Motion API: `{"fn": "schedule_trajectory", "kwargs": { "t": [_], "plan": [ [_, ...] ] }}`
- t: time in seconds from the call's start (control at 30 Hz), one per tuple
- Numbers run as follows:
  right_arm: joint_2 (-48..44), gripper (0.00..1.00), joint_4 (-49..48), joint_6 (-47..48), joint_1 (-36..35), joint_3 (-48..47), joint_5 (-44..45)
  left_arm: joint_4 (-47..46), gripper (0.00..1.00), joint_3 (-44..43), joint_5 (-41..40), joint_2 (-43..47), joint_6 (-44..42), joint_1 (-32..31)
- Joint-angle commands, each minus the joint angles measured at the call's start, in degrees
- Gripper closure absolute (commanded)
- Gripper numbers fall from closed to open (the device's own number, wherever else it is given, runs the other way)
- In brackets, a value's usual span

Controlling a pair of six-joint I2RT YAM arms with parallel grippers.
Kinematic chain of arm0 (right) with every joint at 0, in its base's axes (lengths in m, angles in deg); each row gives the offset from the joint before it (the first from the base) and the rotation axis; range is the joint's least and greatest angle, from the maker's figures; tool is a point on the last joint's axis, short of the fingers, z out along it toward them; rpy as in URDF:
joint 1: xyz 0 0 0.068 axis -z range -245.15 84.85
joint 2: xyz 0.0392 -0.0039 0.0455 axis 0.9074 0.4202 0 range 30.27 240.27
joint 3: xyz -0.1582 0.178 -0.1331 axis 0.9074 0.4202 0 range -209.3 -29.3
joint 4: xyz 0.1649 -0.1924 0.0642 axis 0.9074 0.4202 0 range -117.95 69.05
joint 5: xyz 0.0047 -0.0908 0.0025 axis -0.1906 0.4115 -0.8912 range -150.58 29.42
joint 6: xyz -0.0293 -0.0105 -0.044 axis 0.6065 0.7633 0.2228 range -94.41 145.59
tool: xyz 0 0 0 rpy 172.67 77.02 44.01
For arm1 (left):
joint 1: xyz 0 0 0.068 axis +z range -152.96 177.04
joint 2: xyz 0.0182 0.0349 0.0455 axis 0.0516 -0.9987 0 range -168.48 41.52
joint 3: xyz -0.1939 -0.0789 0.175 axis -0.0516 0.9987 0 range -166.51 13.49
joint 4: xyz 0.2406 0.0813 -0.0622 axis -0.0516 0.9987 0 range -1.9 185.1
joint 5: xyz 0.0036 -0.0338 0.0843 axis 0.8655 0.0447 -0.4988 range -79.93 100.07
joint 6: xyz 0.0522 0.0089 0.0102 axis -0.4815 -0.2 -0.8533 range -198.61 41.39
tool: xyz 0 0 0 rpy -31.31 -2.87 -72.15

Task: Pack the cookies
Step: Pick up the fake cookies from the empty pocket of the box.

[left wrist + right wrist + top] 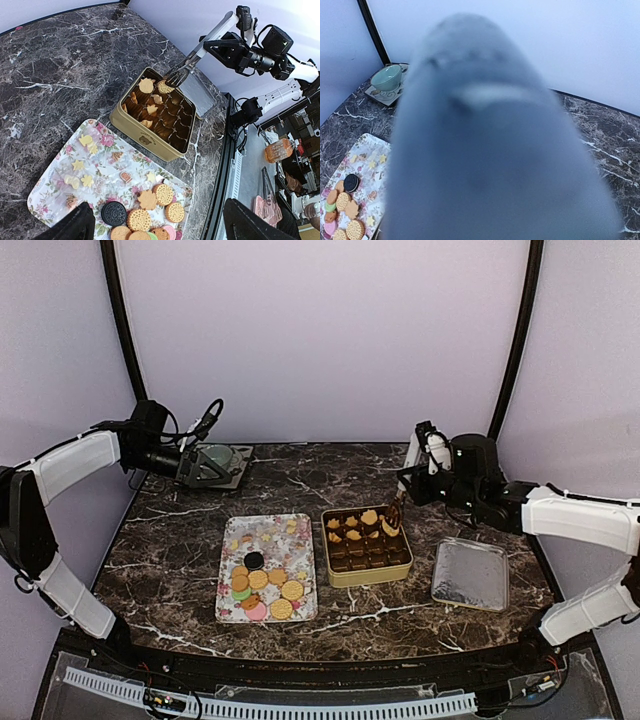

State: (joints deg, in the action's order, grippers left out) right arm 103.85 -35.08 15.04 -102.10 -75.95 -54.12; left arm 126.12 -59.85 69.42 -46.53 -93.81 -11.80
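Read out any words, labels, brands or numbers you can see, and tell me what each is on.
No text is readable.
On the gold square tin: a small front-wall mark, too small to read.
On the dark round sandwich cookie: embossing, too blurred to read.

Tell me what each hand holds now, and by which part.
Right hand grips a grey tong-like tool by its upper end, tips over the tin. Left hand is open, holding nothing.

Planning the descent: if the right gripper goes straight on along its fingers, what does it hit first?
Likely the waffle cookie in the far corner of the gold tin, just below the right gripper. Depth is unclear; they may already be touching.
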Motion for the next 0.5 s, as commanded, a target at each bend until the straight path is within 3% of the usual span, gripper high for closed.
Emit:
{"fn": "schedule_trajectory", "kwargs": {
  "t": [0.0, 0.3, 0.47],
  "plan": [
    [-2.52, 0.93, -1.03, 0.8, 0.07, -4.14, 0.75, 1.25, 0.09, -0.23, 0.84, 1.13, 0.27, 0.35],
    [-5.94, 0.95, 0.85, 0.63, -2.41, -10.44, -1.59, 1.2, 0.08, -0.03, -0.36, 1.02, -0.06, 0.32],
    [-2.65, 0.95, -0.64, -1.56, -8.37, -12.41, -3.74, 1.69, 0.07, 0.13, -1.39, 1.23, -0.56, 0.48]
  ]
}}
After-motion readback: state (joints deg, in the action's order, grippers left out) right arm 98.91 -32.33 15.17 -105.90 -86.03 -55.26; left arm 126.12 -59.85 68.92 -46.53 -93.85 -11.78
